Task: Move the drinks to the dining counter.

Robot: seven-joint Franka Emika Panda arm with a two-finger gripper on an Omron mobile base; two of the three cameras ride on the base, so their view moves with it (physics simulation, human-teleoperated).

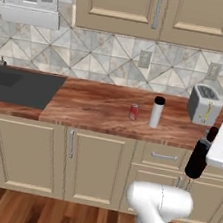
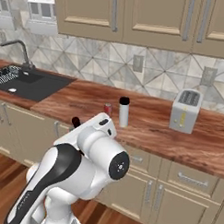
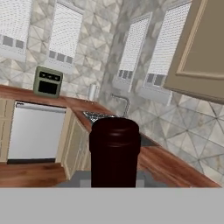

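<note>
My gripper (image 1: 207, 144) is shut on the slim black bottle (image 1: 196, 161) and holds it in the air in front of the cabinet drawers, off the front edge of the wall counter. The hand view has the bottle (image 3: 114, 151) close up between the fingers. In the right base view just its top (image 2: 76, 122) peeks out behind my arm. The short red can (image 1: 133, 112) (image 2: 107, 109) and the tall pale-grey cylinder with a black cap (image 1: 157, 112) (image 2: 124, 112) stand side by side on the wall counter (image 1: 98, 109). The dining counter is out of view.
A silver toaster (image 1: 204, 104) (image 2: 185, 110) stands on the counter to the right of the drinks. A dark sink (image 1: 16, 84) (image 2: 27, 82) with a faucet lies at the left. Beige cabinets hang above and stand below; the floor is wood.
</note>
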